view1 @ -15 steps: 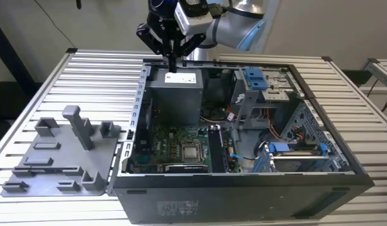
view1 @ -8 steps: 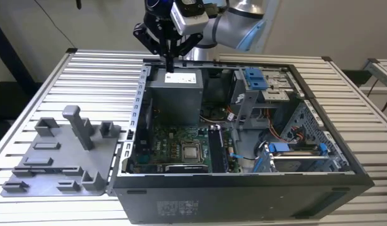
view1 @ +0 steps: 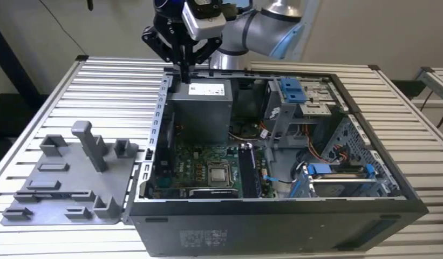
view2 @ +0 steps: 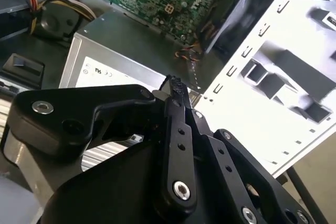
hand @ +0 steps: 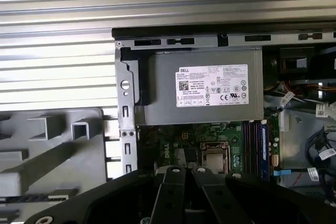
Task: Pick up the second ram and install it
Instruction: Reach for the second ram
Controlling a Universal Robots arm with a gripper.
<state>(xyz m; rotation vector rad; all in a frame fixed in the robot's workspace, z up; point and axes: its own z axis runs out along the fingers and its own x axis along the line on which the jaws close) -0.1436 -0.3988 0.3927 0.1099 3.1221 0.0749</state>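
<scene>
Overhead, gripper (view1: 184, 78) pinched shut — seemingly empty — above power supply (view1: 199, 108), memory sticks (view1: 249, 171) beside processor (view1: 219, 174)

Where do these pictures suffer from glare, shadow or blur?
In the second wrist view the fixture is washed out almost to white and the near links of the gripper look soft; in the first wrist view the table slats carry bright glare streaks; in the exterior view the inside of the computer case lies in shadow.
</scene>
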